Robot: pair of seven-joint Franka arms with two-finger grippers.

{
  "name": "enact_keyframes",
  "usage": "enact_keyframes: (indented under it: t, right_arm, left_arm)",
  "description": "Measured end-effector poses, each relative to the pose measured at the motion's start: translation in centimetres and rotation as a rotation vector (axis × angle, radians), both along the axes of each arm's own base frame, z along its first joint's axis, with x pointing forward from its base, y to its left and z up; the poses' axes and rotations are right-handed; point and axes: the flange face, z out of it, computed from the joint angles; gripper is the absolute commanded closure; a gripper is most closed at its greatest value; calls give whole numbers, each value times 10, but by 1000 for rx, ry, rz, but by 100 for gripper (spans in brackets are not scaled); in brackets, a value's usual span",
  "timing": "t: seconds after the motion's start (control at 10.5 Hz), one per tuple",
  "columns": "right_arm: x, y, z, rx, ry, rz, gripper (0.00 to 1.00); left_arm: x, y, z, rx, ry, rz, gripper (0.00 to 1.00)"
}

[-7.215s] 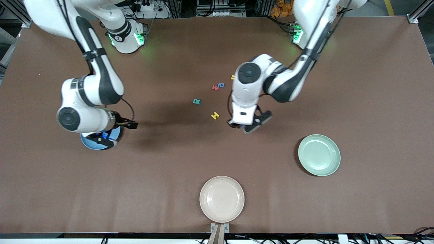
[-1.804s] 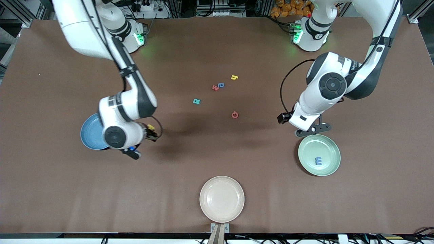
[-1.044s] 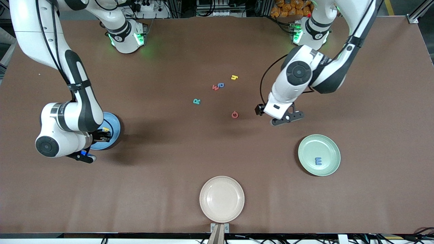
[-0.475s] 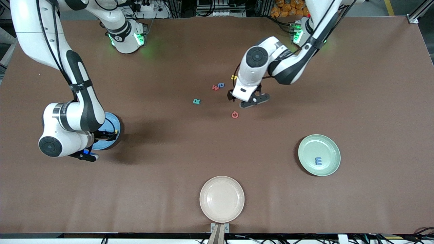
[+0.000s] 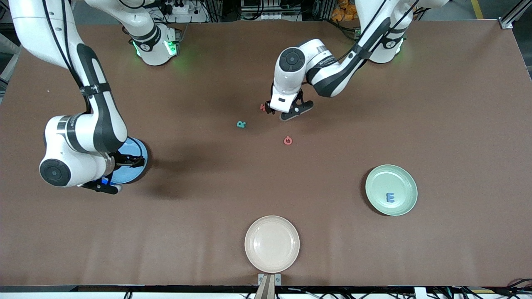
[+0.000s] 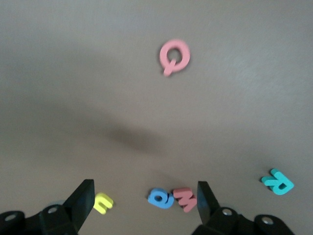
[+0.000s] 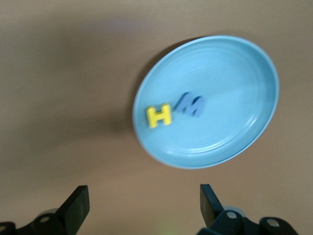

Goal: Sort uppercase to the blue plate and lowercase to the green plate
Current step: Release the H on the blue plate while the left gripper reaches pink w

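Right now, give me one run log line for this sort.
right gripper: open over blue plate, H and W in it | left gripper: open above lowercase a | green plate: holds m

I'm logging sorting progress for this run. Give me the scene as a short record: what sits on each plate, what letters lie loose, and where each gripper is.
blue plate: yellow H and dark blue W
green plate: blue m
cream plate: nothing on it
loose on table: teal R, red Q, red w, blue a, yellow y
left gripper: open, over the a and w
right gripper: open, beside the blue plate
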Motion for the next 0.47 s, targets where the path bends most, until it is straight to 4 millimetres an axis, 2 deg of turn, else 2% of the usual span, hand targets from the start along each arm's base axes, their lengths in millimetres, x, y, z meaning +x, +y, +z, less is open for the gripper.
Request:
enact_keyframes:
  t: [0.19,0.47]
  right_arm:
    - [-3,37,17,18,-20,-32,0]
    - [-12,93,22,8,-23,-86,0]
  left_arm:
    - [-15,-14,-10,16,13,107,9]
    - [-36,-39,-18,37,37,279,9]
